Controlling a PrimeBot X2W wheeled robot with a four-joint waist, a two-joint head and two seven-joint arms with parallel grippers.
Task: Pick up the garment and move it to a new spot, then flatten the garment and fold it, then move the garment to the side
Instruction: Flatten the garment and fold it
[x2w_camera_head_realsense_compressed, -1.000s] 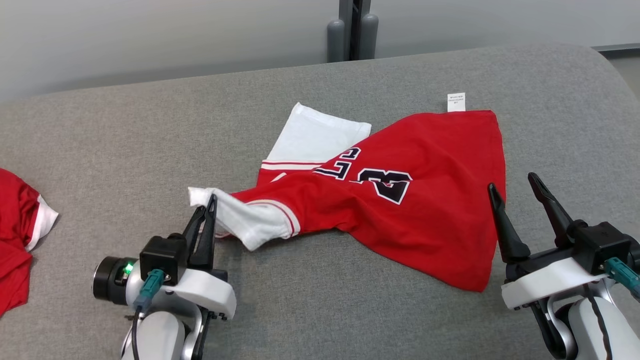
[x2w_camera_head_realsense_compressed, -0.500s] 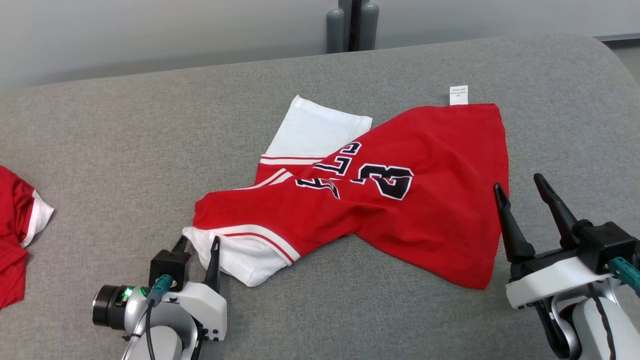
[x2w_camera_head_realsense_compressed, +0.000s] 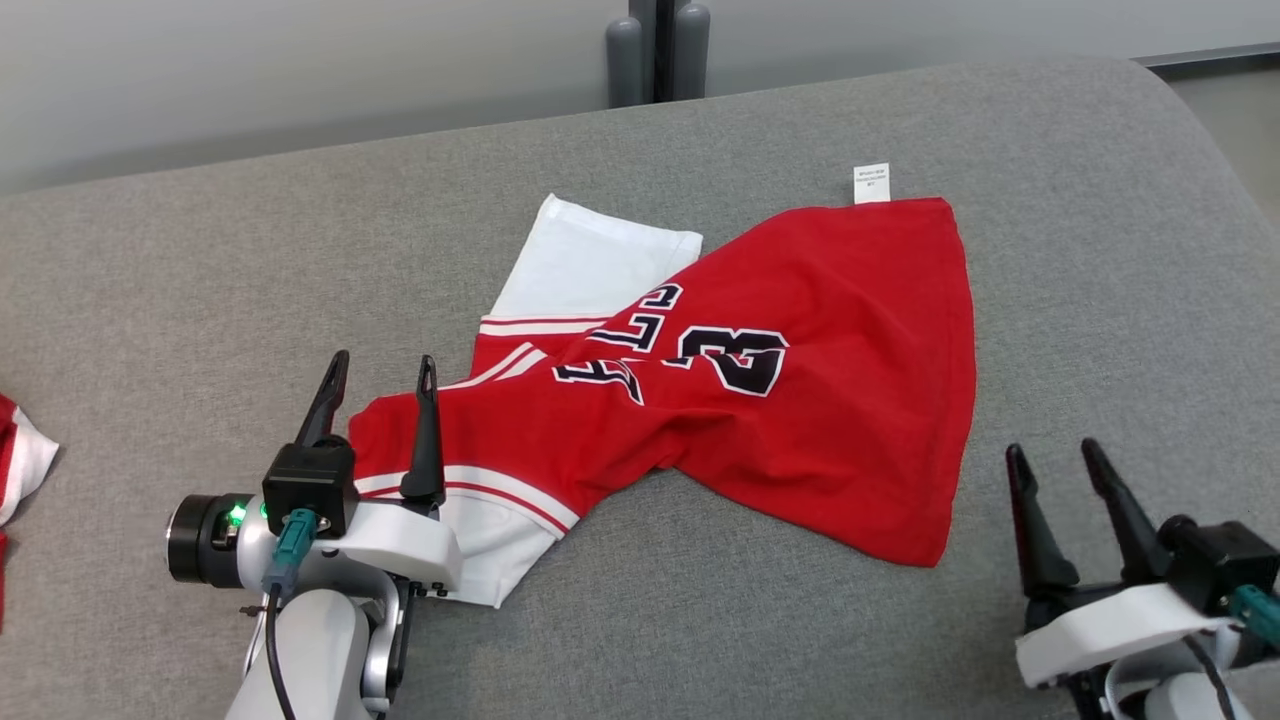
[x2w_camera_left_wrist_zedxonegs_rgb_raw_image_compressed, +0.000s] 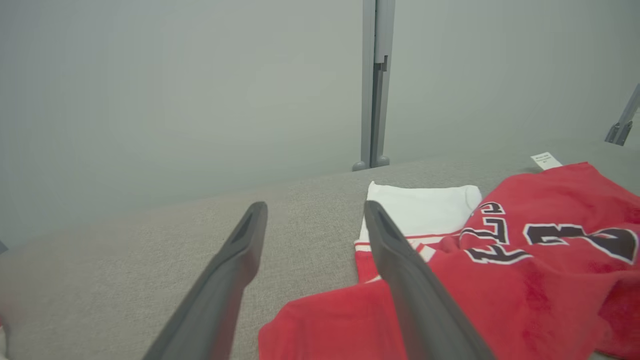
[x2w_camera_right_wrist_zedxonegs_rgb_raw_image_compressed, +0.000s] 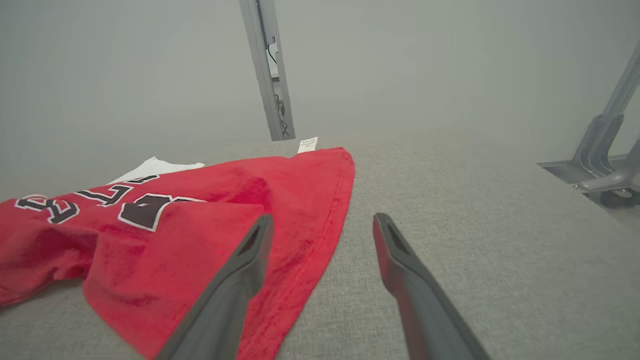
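The garment (x2w_camera_head_realsense_compressed: 850, 400) is red; its sleeves (x2w_camera_head_realsense_compressed: 600, 265) are white with red-and-white striped trim (x2w_camera_head_realsense_compressed: 540, 326), its "23" (x2w_camera_head_realsense_compressed: 735, 358) black edged in white. The tag (x2w_camera_head_realsense_compressed: 871, 183) at its far corner is white. The surface (x2w_camera_head_realsense_compressed: 200, 280) beneath it is grey. Left of it, a red-and-white scrap (x2w_camera_head_realsense_compressed: 22, 462), perhaps cloth.

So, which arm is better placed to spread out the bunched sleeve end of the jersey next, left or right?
Probably the left. The left gripper is open with one finger over the bunched sleeve end of the garment. The right gripper, also open, stands off the hem side, over bare grey surface.
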